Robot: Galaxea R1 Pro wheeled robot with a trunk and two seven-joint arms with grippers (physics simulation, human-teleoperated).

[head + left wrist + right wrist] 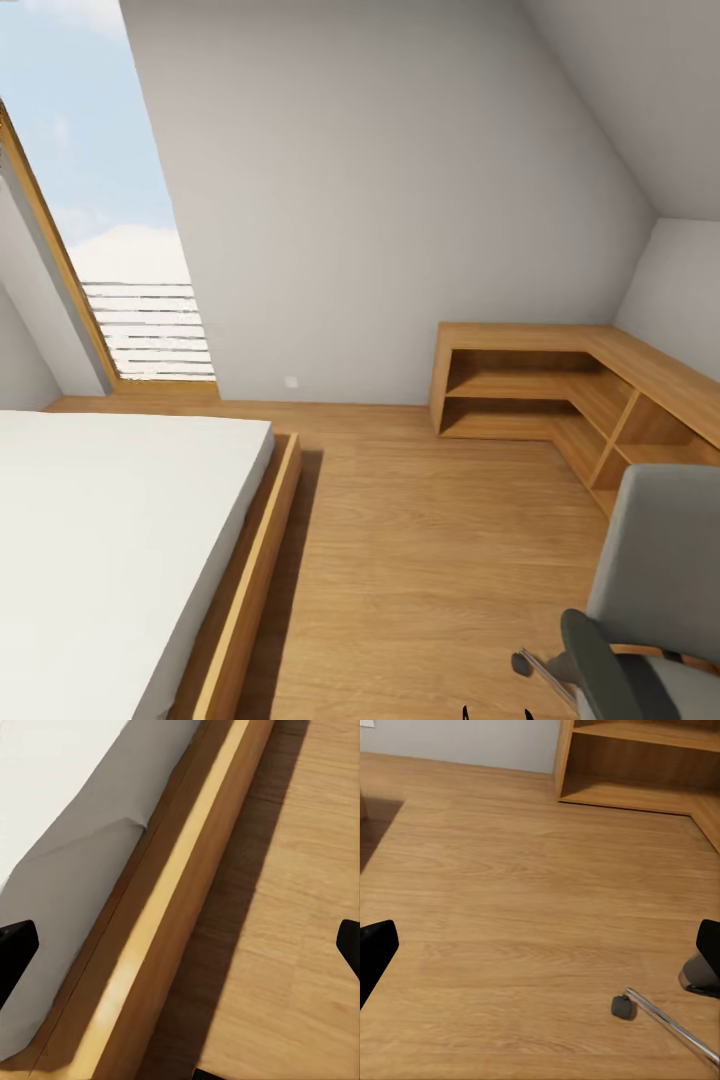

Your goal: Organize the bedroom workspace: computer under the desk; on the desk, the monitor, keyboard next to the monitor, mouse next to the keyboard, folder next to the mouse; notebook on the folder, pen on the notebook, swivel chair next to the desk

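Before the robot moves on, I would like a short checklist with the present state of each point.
1. Grey fabric swivel chair located: ok, at the robot's right.
2. Chair's chrome leg with black caster beside right fingers: ok, apart.
3. Low wooden-framed bed beside left fingers: ok, apart.
4. Blue folder on seat: cannot tell.
5. Wood plank floor ahead passable: ok.
6. Both grippers hold nothing: ok.

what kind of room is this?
Most likely an attic bedroom: a low wooden-framed bed on the left, a sloped ceiling, a floor-length window, and low wood shelving in the corner. A swivel chair stands nearby.
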